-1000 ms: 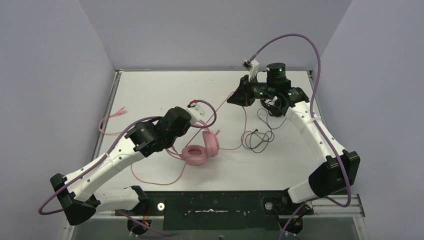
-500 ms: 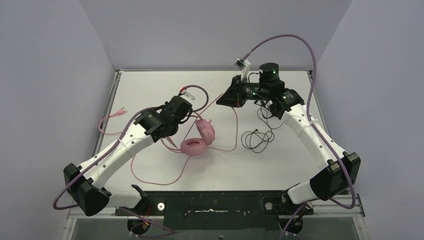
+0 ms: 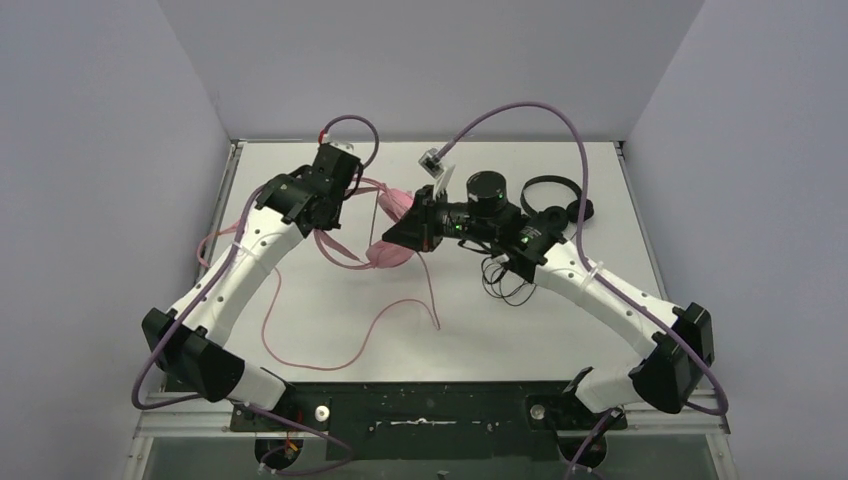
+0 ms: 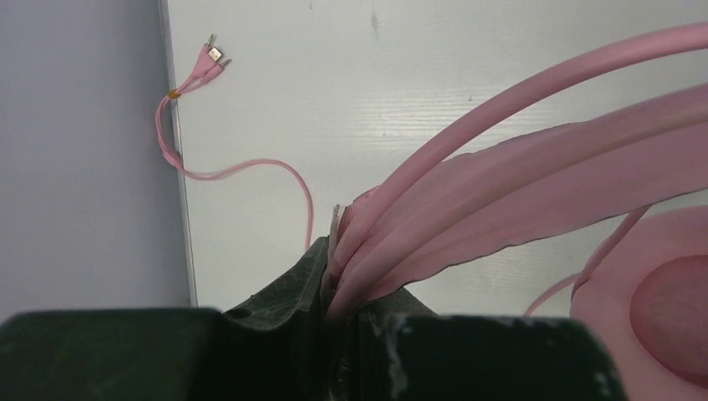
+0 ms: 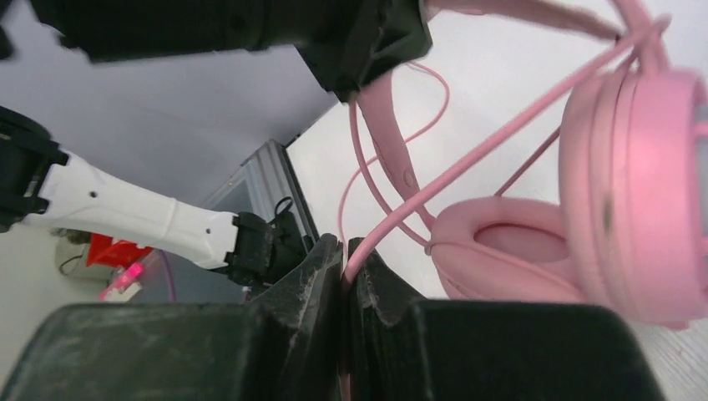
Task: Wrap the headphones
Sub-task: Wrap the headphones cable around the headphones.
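Observation:
The pink headphones [image 3: 393, 254] hang above the table's far middle. My left gripper [image 3: 338, 222] is shut on their headband [image 4: 518, 167], with an ear cup [image 4: 659, 309] at the lower right of the left wrist view. Right beside the ear cups [image 5: 518, 251], my right gripper [image 3: 392, 238] is shut on the pink cable [image 5: 467, 159], pinched at the fingertips [image 5: 345, 251]. The cable's slack [image 3: 300, 345] loops over the near table. The black headphones [image 3: 553, 196] lie at the back right, and their thin cable [image 3: 505, 283] is bunched under the right arm.
The pink cable's plug ends [image 4: 213, 57] lie by the table's left rim [image 4: 177, 167]. Grey walls close in the table on three sides. A purple wrist lead [image 3: 520, 108] arches above the right arm.
The left arm has carried the pink headphones toward the far left. The right gripper has swung left with the pink cable to the ear cups, uncovering the black headphones.

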